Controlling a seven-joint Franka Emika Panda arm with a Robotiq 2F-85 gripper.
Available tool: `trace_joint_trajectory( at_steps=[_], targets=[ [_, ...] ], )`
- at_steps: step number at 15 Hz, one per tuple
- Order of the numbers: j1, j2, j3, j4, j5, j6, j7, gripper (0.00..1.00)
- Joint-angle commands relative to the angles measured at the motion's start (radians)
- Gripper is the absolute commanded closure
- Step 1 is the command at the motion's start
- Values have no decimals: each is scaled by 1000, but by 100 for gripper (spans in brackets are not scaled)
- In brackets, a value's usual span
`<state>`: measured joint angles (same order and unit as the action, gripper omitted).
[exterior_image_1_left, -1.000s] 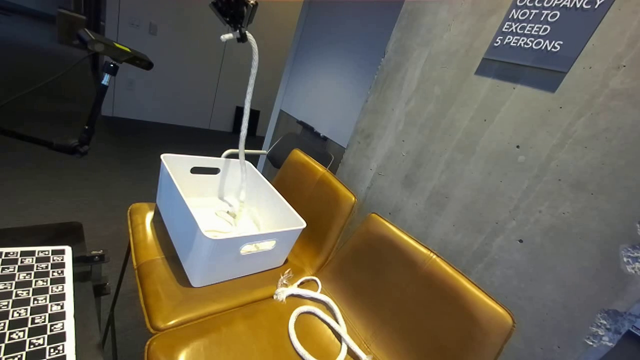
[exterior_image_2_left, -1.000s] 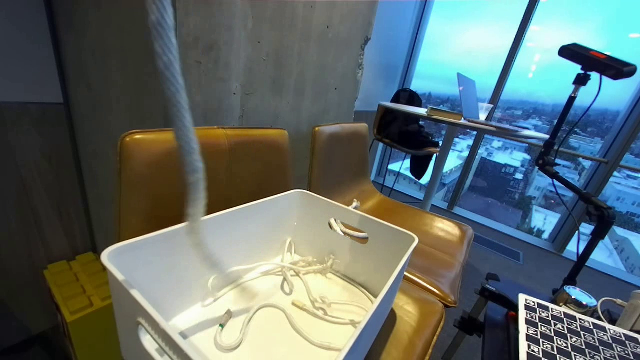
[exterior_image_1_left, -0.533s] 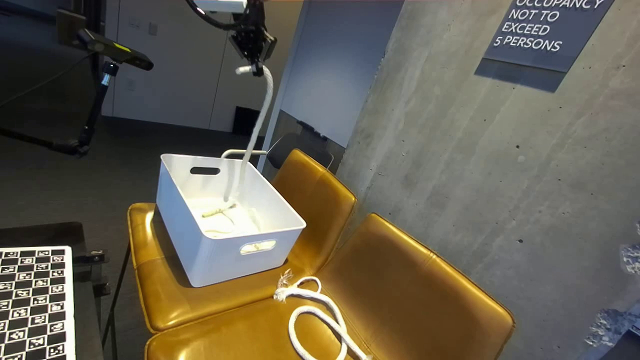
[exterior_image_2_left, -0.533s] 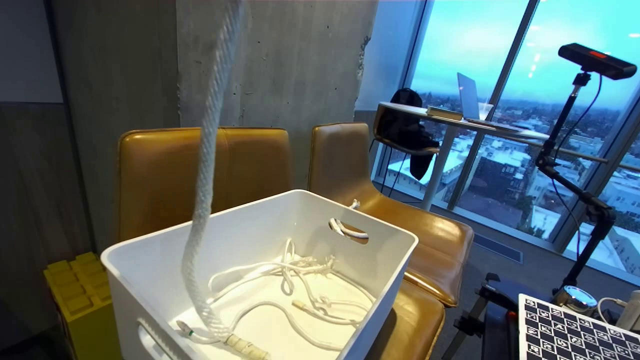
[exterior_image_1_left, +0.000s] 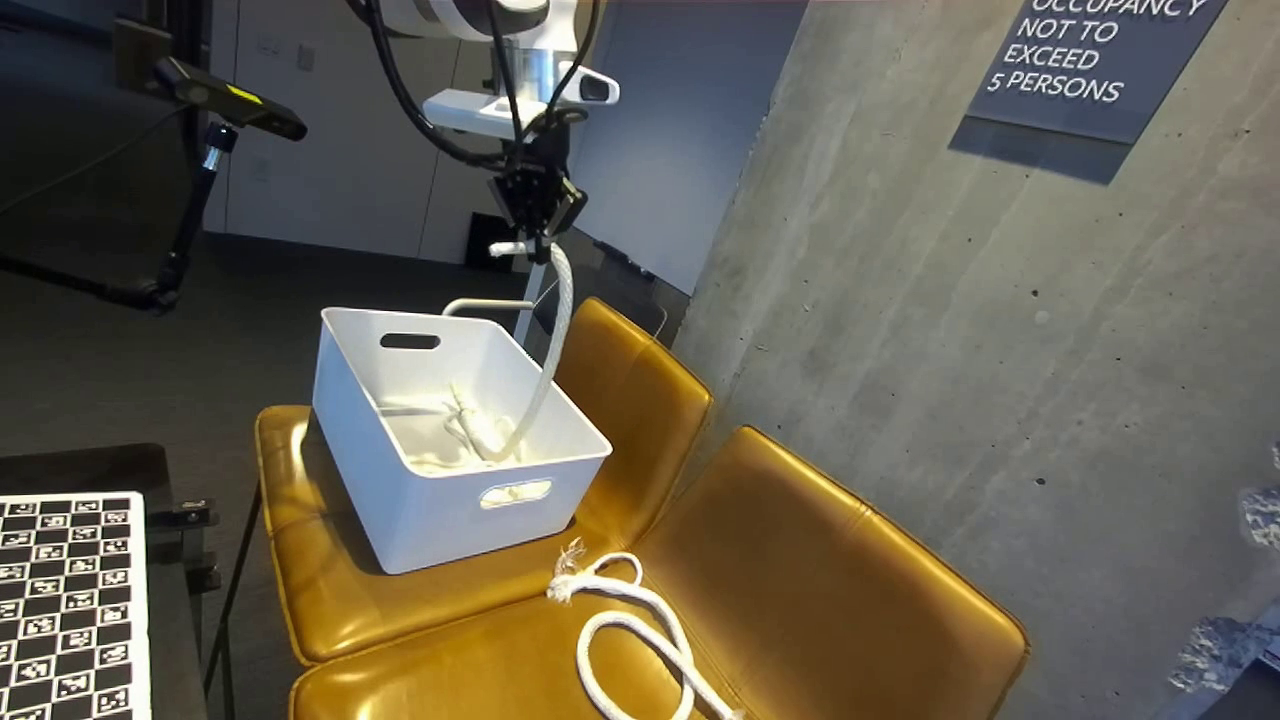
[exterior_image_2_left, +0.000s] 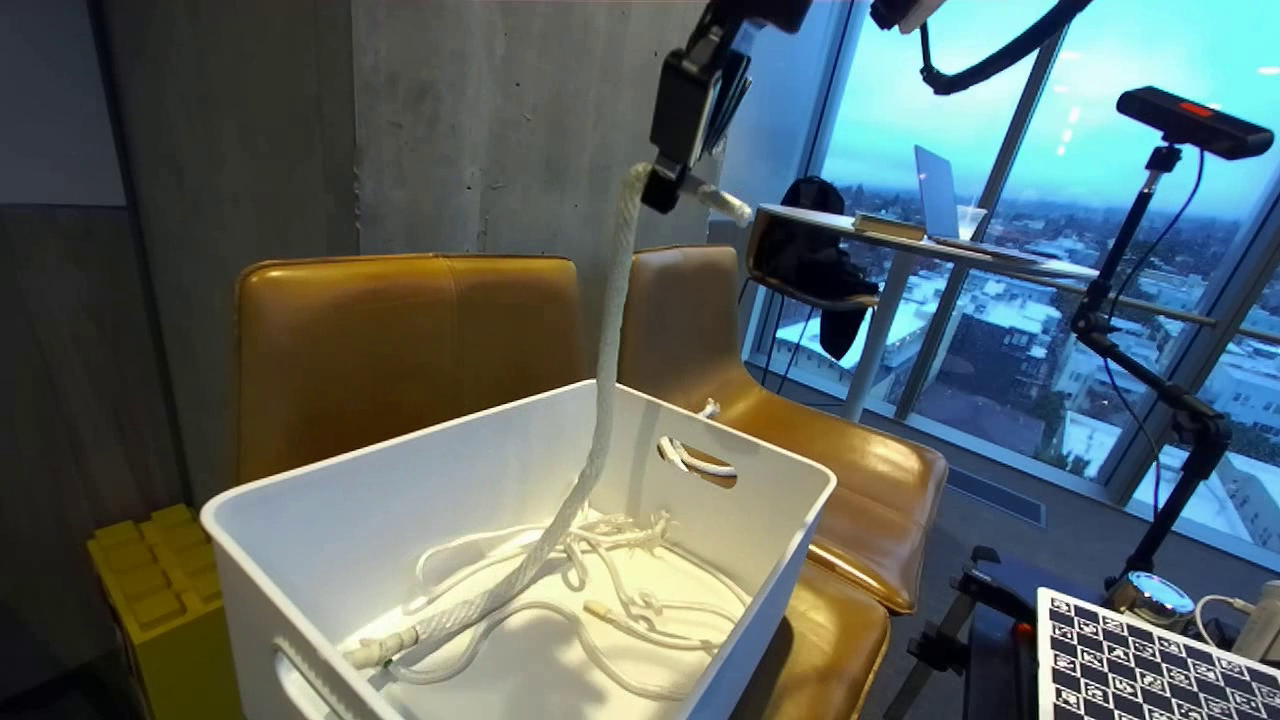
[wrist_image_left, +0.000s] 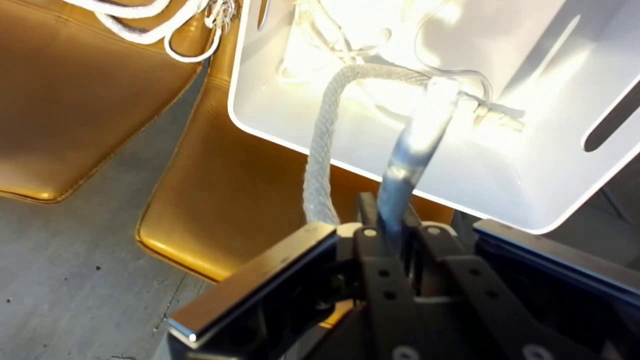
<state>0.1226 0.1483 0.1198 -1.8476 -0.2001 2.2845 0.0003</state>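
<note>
Gripper is clamped on rope near one end, the rope's long axis slanting toward seven o'clock into bin in both exterior views.

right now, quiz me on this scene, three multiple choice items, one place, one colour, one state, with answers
1. Where does the white rectangular plastic bin stand?
A) on the floor
B) on a tan leather-look chair
C) on a table

2. What colour is the studded, brick-shaped box in an exterior view?
A) red
B) blue
C) yellow

3. How is the end effector?
A) shut on a thick white rope
B) wide open
C) shut on nothing

1 B: its base rests on the seat.
2 C: its top and side look yellow.
3 A: one rope end juts out, the rest hangs into the bin.
</note>
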Motion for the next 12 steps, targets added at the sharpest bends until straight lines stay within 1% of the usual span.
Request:
trace_joint_trajectory(
  at_steps=[1, 2, 3, 8, 12],
  targets=[
    [-7, 1, -8, -20, 32, 39, -23, 98],
    [-10, 22, -11, 1, 38, 38, -21, 98],
    [-13, 31, -14, 11, 48, 36, -29, 72],
    [-61, 28, -43, -16, 89, 57, -81, 37],
    [-133, 30, -91, -54, 121, 76, -170, 7]
  ],
)
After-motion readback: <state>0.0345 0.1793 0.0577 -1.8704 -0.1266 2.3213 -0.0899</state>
